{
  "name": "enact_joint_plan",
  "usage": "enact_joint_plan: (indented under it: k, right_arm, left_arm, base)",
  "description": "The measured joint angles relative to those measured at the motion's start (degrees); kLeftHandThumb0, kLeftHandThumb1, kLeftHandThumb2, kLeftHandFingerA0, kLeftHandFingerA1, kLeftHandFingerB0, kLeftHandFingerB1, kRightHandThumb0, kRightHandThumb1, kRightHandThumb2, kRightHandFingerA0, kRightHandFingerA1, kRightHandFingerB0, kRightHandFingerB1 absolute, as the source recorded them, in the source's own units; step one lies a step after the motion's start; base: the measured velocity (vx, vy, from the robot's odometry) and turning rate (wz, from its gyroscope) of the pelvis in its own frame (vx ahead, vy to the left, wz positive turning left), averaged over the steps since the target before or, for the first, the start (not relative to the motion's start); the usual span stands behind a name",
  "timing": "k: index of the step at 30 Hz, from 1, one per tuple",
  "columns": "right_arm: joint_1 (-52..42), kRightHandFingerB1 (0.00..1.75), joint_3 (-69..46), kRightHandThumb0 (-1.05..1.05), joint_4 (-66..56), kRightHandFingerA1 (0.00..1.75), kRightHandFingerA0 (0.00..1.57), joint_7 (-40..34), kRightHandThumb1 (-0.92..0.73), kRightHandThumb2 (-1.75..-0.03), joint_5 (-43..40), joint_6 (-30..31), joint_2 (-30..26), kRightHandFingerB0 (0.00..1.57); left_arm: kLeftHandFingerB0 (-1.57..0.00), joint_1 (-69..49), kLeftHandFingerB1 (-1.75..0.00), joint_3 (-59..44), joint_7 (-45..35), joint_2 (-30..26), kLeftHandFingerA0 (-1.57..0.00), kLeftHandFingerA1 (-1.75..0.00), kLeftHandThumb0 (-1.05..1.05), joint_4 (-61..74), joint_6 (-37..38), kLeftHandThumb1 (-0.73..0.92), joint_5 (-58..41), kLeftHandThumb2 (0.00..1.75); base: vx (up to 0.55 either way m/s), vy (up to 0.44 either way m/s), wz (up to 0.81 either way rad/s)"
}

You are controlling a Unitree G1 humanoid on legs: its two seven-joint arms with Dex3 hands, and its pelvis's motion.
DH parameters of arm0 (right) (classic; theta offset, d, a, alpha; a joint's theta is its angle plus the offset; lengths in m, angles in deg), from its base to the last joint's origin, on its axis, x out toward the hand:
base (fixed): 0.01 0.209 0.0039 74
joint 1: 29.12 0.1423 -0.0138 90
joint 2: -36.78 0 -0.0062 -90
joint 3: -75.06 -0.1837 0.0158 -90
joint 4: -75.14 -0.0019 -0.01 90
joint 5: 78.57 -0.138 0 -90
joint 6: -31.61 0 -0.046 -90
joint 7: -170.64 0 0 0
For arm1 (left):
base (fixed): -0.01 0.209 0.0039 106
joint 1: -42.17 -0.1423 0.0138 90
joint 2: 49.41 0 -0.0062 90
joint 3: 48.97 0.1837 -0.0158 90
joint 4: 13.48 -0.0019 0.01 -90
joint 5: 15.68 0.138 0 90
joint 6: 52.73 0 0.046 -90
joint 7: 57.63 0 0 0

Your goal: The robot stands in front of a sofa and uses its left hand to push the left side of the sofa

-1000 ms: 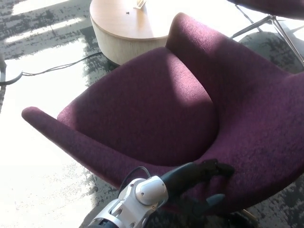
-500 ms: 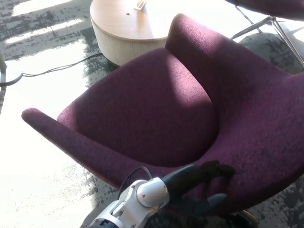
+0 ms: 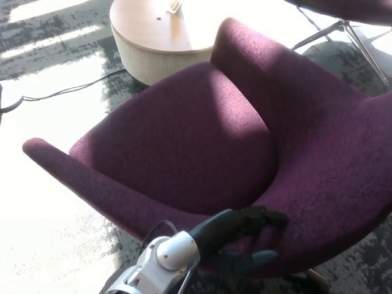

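The sofa (image 3: 202, 141), a purple upholstered seat with curved arms, fills most of the head view and sits at an angle on the patterned grey carpet (image 3: 55, 43). Beyond it stands a round wooden side table (image 3: 153, 37), and a dark cable (image 3: 73, 90) trails across the sunlit floor on the left. The metal legs of another chair (image 3: 349, 30) show at the upper right.

The robot's left hand (image 3: 245, 236) comes in from the bottom edge and rests against the near lower rim of the sofa, at the rear end of its padded side. The fingers (image 3: 263, 217) are spread apart and laid flat on the fabric rather than wrapped around anything; the thumb points out beneath them. The hand holds nothing and only presses on the cloth. The right hand does not show.

The step in hand appears to be the push itself: contact is made and the palm is set on the side of the sofa. The next move would call for a steady forward drive of the arm through that contact, keeping the fingers flat so they do not slide off the rounded edge. Since the push lands off-centre, the sofa is likely to turn as much as travel, so the direction of force would need watching, as would the side table close behind it.
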Motion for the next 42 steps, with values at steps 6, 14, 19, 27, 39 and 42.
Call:
enact_joint_plan:
  k: [6, 14, 19, 27, 39, 42]
  right_arm:
    - [-0.1, 0.39, -0.1, -0.49, 0.1, 0.50, 0.23, 0.0, -0.67, -0.75, -0.1, 0.0, 0.0, 0.13]
    - [4.6, 0.39, -6.6, -0.76, 14.4, 0.43, 0.56, 8.8, -0.66, -0.73, -5.9, -5.0, -0.1, 0.44]
    - [6.8, 0.37, -9.9, -0.70, 21.5, 0.39, 0.62, 14.2, -0.75, -0.64, -9.2, -9.2, -0.1, 0.52]
    - [8.9, 0.50, -13.2, -0.70, 29.0, 0.55, 0.54, 21.3, -0.60, -0.97, -13.3, -16.6, -0.2, 0.43]
    - [10.1, 0.50, -14.8, -0.69, 33.3, 0.55, 0.54, 25.2, -0.61, -0.97, -15.9, -21.6, -0.2, 0.41]
    - [10.3, 0.36, -15.0, -0.69, 33.7, 0.39, 0.62, 25.7, -0.75, -0.64, -16.3, -22.2, -0.2, 0.50]
  left_arm:
    - [-0.31, 0.4, -0.33, -3.3, -2.6, -3.2, -0.15, -0.42, -1.02, -1.1, -0.1, 0.80, -1.3, 0.66]
    - [-0.27, 0.0, -0.34, -5.6, -3.7, -6.6, -0.12, -0.45, -1.02, -0.2, 0.3, 0.89, -2.5, 0.67]
    - [-0.40, -1.4, -0.48, -6.5, -3.8, -10.1, -0.11, -0.49, -0.99, 1.0, 0.8, 0.68, -2.7, 1.13]
    - [-0.15, -3.2, -0.36, -9.7, -4.9, -15.6, -0.16, -0.53, -1.04, 1.5, 1.1, 0.88, -3.3, 0.69]
    - [-0.12, -0.7, -0.45, -16.0, -5.2, -22.9, -0.08, -0.59, -1.05, -4.4, 1.5, 0.89, -4.4, 0.71]
    - [-0.12, 0.1, -0.48, -18.4, -5.5, -24.8, -0.08, -0.62, -1.05, -6.3, 1.7, 0.88, -5.1, 0.70]
  base:
    - [0.00, 0.000, 0.00]
    - [0.00, 0.000, 0.00]
    - [0.00, 0.000, 0.00]
    - [0.00, 0.000, 0.00]
    - [0.00, 0.000, 0.00]
    - [0.00, 0.000, 0.00]
